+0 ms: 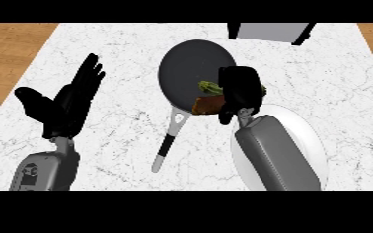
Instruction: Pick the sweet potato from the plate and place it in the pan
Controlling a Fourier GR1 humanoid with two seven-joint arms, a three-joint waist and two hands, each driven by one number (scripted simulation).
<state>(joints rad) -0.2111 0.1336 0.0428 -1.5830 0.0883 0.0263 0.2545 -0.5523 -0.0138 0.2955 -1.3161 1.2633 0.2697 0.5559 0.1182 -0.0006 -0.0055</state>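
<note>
A dark round pan [191,69] lies on the marble counter, its silver handle pointing toward me. My right hand [241,91] hovers over the pan's near right rim, fingers curled round a reddish-brown sweet potato [207,104] whose end pokes out on the left. A green leafy bit [210,85] shows beside the fingers. The white plate [310,135] lies at the right, mostly under my right forearm. My left hand [69,101] rests open at the left, fingers up, holding nothing.
A grey box-like object [272,31] with black sides stands at the counter's far edge. Wooden floor [22,42] shows beyond the counter's left edge. The pan handle [169,140] stretches between my two arms.
</note>
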